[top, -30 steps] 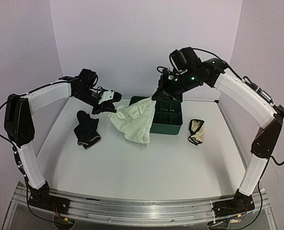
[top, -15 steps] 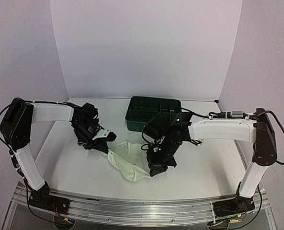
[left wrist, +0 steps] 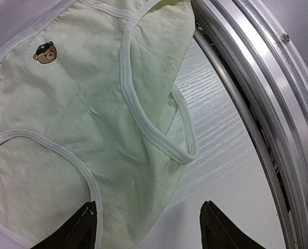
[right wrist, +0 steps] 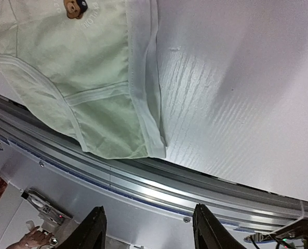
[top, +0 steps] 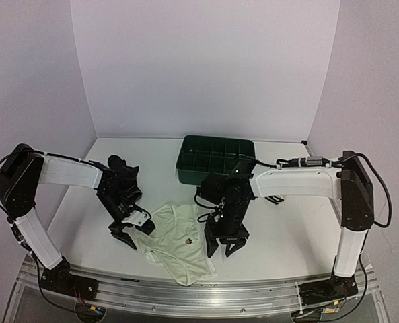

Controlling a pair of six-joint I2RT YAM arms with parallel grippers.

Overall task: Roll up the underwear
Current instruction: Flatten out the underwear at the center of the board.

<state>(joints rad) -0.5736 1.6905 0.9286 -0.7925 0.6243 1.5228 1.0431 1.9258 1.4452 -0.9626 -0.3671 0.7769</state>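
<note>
The plain cream-white underwear (top: 175, 243) lies spread flat near the table's front edge, bear print up. My left gripper (top: 133, 233) stands open at its left edge and holds nothing. Open too, my right gripper (top: 224, 247) stands at its right edge, off the cloth. In the left wrist view the underwear (left wrist: 86, 109) fills the frame above the open gripper (left wrist: 148, 228). The right wrist view shows the underwear (right wrist: 76, 67) beyond the open gripper (right wrist: 149, 228). A bit of the black-edged underwear (top: 274, 199) peeks out under the right arm. The black one is partly hidden behind the left arm.
A green compartment tray (top: 189, 176) stands at the back centre. The metal rail (top: 186, 288) runs along the table's front edge just beyond the cloth, also seen as the rail (left wrist: 257, 78) and the rail (right wrist: 143, 181).
</note>
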